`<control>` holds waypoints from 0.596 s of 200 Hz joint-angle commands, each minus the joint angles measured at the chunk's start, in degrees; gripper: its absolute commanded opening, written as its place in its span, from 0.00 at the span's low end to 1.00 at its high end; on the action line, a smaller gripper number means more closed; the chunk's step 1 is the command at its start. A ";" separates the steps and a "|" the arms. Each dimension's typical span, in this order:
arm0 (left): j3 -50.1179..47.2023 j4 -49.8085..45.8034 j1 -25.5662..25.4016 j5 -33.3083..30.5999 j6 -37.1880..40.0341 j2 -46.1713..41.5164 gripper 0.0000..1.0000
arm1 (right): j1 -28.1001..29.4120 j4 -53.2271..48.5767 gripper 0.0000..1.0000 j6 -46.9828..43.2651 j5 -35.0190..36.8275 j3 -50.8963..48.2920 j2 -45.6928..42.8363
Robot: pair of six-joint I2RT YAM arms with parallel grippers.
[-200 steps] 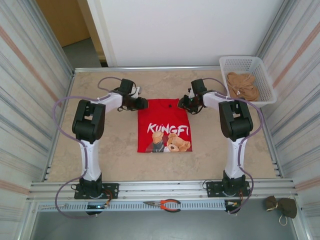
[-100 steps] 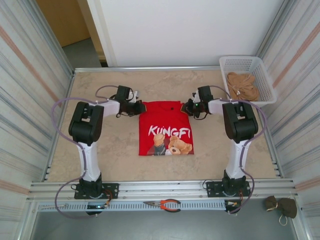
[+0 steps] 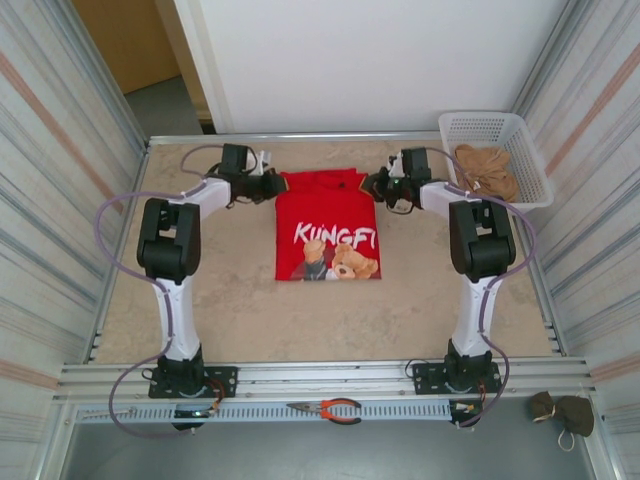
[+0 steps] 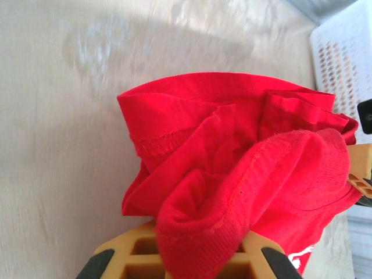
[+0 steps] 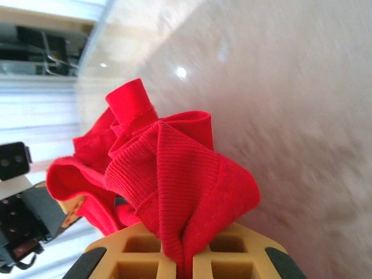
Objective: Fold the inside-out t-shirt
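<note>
Left gripper (image 3: 271,186) is clamped on a wad of red cloth. In the left wrist view the fabric rises bunched from between the yellow pads (image 4: 136,258) at the bottom of the frame, with a stitched hem across it. Right gripper (image 3: 378,188) is likewise closed on cloth. In the right wrist view a ribbed fold stands pinched between its pads (image 5: 131,256). Both grips sit at the far corners of the inside-out t-shirt (image 3: 328,235), left and right of its upper edge, just above centre in the top view. The rest of the shirt lies flat on the table (image 3: 230,300) below them, white lettering and bear print facing up. A matched hold on two corners probably keeps the far edge level and taut, so it can be drawn or laid over evenly, without skewing. Both bites are thick, likely several layers each, which may drag hidden cloth. White basket (image 3: 497,124) with a tan garment (image 3: 486,172) sits in the upper right, apart from the shirt.
</note>
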 commanded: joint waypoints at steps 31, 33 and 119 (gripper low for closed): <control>10.60 -3.94 1.01 2.02 -0.53 -8.23 0.00 | -1.43 -2.11 0.00 2.54 -2.29 9.80 -8.52; 10.38 -3.66 1.01 1.99 -0.59 -8.93 0.00 | -1.46 -2.11 0.00 2.48 -2.20 9.46 -9.11; -30.75 10.35 -4.14 0.26 -3.89 -34.87 0.00 | 2.63 2.99 0.00 -0.72 3.52 -29.60 -35.82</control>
